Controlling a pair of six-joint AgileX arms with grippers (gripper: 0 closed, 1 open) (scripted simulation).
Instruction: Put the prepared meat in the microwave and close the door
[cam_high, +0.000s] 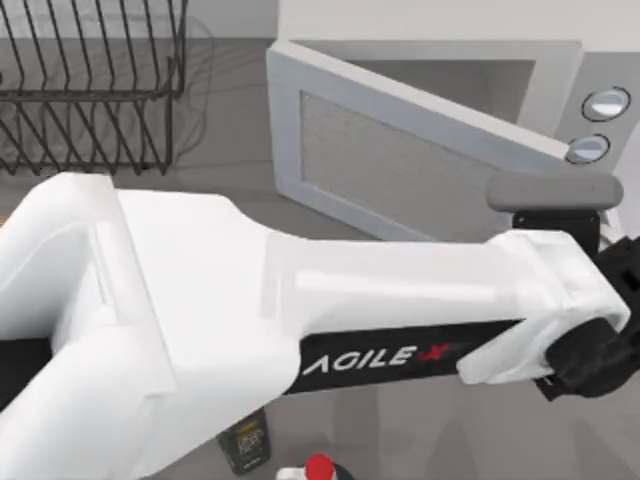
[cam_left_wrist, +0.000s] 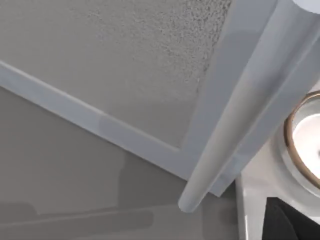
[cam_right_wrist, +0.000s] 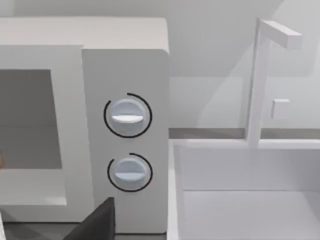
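Left arm (cam_high: 300, 300) reaches apparently beside half-open door (cam_high: 400, 160).

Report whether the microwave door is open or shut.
Partly open: in the top view the door angles out from the microwave, its cavity showing behind. The left arm reaches across beside it.

The left arm (cam_high: 300, 310) covers the door's (cam_high: 400, 160) bottom — the microwave (cam_high: 560, 90) is cut off beside it.

The door (cam_high: 400, 165) is white-grey with a speckled grey mesh window; the microwave (cam_right_wrist: 125, 60) is white-grey too (silver knobs (cam_right_wrist: 127, 116), black-ringed), and the wire rack (cam_high: 90, 80) is black.
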